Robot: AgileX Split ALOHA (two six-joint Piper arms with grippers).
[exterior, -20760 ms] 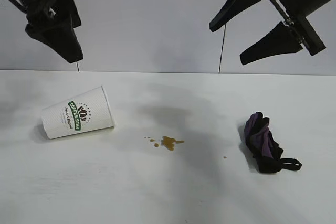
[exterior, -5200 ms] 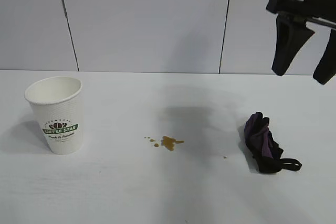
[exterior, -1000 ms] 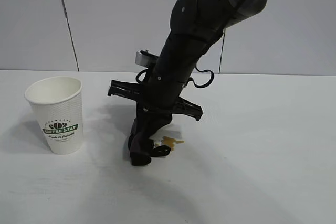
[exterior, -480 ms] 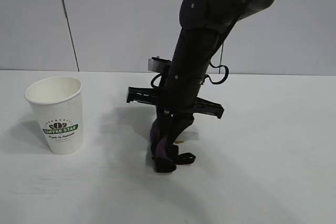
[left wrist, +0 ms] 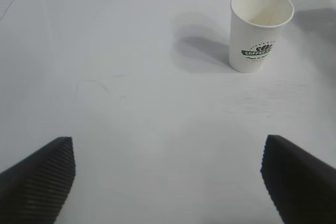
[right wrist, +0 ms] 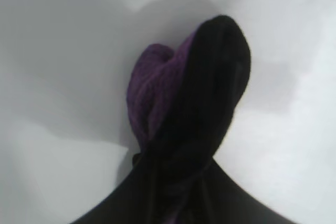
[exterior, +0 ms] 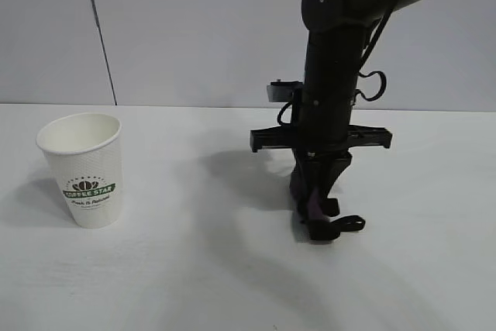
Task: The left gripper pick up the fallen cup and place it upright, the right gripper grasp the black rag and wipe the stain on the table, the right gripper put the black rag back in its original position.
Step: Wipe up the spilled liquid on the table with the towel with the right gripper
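My right gripper (exterior: 319, 215) pointed down, clamped on the rag (exterior: 316, 208), which pressed against the table (exterior: 194, 269) under it.

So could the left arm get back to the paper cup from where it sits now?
Probably yes: the left tool is open, and only bare table lies between it and the upright coffee cup; the right tool works elsewhere.

right gripper (exterior: 319, 205) pointing straight down, fingers pinched; left gripper (left wrist: 168, 174) wide open, angled downward
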